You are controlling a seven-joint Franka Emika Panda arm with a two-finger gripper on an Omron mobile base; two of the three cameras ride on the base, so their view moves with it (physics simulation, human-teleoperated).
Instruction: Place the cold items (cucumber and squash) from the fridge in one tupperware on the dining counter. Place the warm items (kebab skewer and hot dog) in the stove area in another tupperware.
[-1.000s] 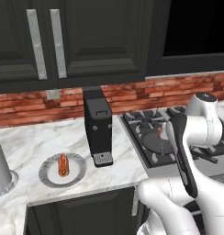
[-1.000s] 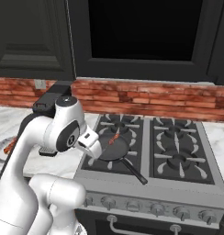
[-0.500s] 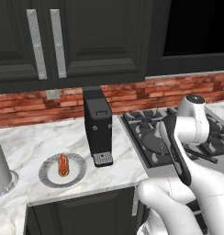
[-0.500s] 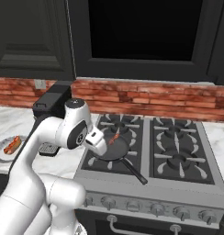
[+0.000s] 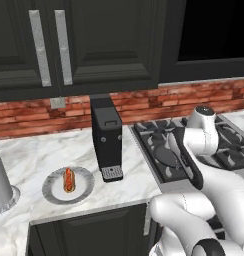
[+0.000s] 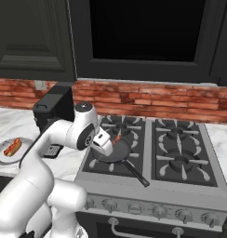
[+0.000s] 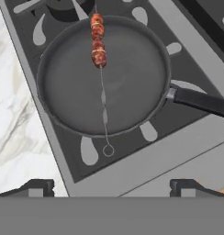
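with jaws spread and empty above the pan, the gripper would do best to pinch the kebab skewer at its meat near the pan's rim.

A hot dog lies on a round grey plate on the marble worktop, near its front edge. Just right of the plate stands a tall black coffee machine, backed by the red brick wall. Further right is the stove, where a dark pan sits partly behind the white arm. Dark cabinets hang above.
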